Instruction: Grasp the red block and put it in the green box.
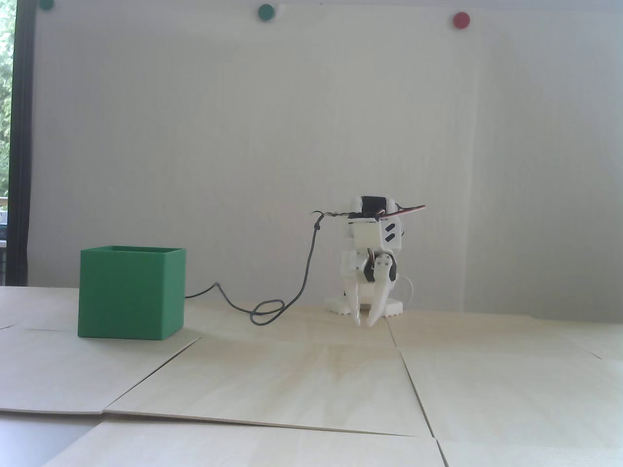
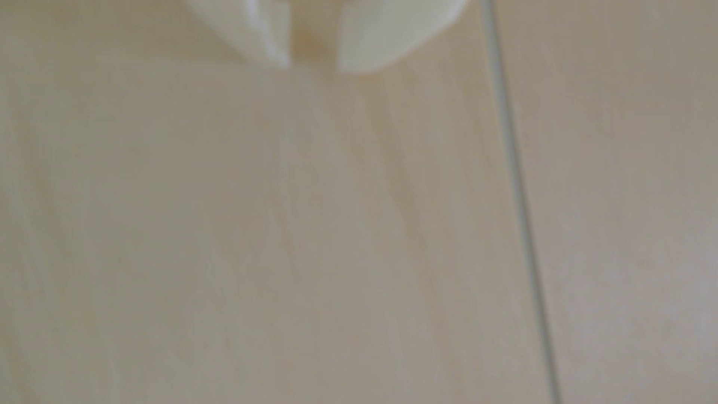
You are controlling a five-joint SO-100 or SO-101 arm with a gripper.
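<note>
The green box (image 1: 127,294) stands on the light wooden table at the left in the fixed view, its top open. The red block shows in neither view. My white arm is folded low at the back of the table, and my gripper (image 1: 365,323) points down just above the surface, well to the right of the box. Its two white fingertips stand a narrow gap apart with nothing between them. In the blurred wrist view the gripper (image 2: 314,67) enters from the top edge over bare wood, empty.
A grey cable (image 1: 302,282) loops on the table between the box and the arm base (image 1: 336,305). Round green (image 1: 265,12) and red (image 1: 461,20) magnets sit high on the white wall. A panel seam (image 2: 516,194) runs just right of the fingertips.
</note>
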